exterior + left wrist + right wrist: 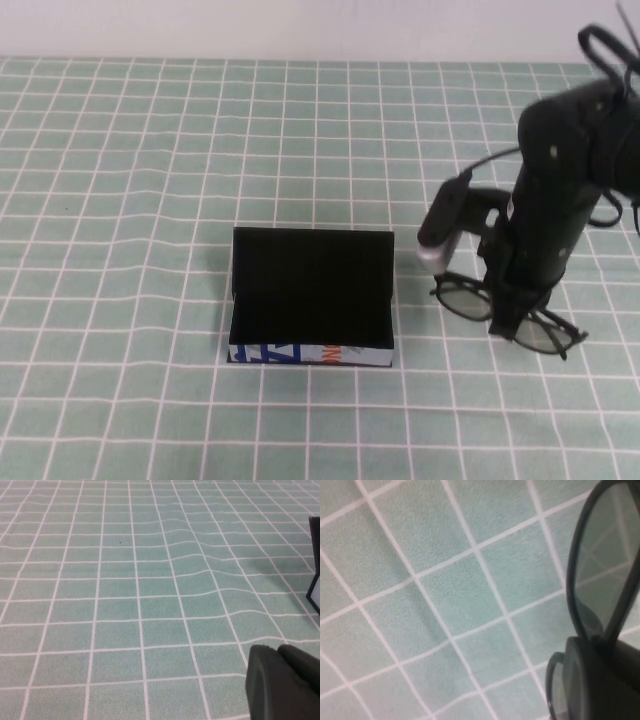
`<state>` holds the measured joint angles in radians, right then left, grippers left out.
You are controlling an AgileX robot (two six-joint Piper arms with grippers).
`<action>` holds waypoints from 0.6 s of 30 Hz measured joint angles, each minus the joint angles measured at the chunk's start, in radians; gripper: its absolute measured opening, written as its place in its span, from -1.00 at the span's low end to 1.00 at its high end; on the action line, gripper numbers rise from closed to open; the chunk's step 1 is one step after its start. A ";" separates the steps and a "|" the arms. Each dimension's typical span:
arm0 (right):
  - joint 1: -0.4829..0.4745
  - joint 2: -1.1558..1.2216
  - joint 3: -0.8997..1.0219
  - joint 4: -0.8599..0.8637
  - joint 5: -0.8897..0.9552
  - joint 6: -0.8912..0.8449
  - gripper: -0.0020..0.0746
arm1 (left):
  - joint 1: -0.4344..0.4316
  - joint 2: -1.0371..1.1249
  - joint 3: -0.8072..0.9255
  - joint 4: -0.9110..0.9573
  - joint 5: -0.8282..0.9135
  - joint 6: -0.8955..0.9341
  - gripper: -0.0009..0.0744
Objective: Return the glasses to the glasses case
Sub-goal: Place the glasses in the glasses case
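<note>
Looking down from the high view, the glasses case is sitting open near the middle of the counter, a little toward the near edge, on a green cloth ruled with white lines. Its flat lid is standing up behind the black hollow, and its white front wall with blue and orange marks is facing the near edge. To the right of it, toward the right edge of the counter, the right gripper is reaching down from its black arm and is pinching the glasses at the middle of the frame, between the two lenses. One greyish lens is showing on the case side of the fingers and the other on the far side, nearer the right edge. The glasses are just beside the case, not inside it; they are held up off the cloth. The left gripper is not appearing in this view.

Turning to the left wrist view, the left gripper is showing only as a dark block over bare cloth, so whether it is wide or narrow cannot be told. A black and white corner of the case is peeking in at the edge.

Turning to the right wrist view, a tinted lens of the glasses is filling one side, with a black finger closing on the frame.
</note>
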<state>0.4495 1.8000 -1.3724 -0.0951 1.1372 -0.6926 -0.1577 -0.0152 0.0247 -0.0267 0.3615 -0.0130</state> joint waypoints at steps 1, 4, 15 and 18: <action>0.000 0.000 -0.018 0.002 0.021 -0.002 -0.93 | 0.000 0.000 0.000 0.000 0.000 0.000 -0.99; 0.000 0.000 -0.090 0.013 0.065 -0.019 -0.93 | 0.000 0.000 0.000 0.000 0.000 0.000 -0.99; 0.051 -0.008 -0.268 0.245 0.086 -0.207 -0.93 | 0.000 0.000 0.000 0.000 0.000 0.000 -0.99; 0.087 -0.001 -0.285 0.277 0.090 -0.267 -0.93 | 0.000 0.000 0.000 0.000 0.000 0.000 -0.99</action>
<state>0.5369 1.7989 -1.6570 0.1815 1.2269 -0.9596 -0.1577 -0.0152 0.0247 -0.0267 0.3615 -0.0130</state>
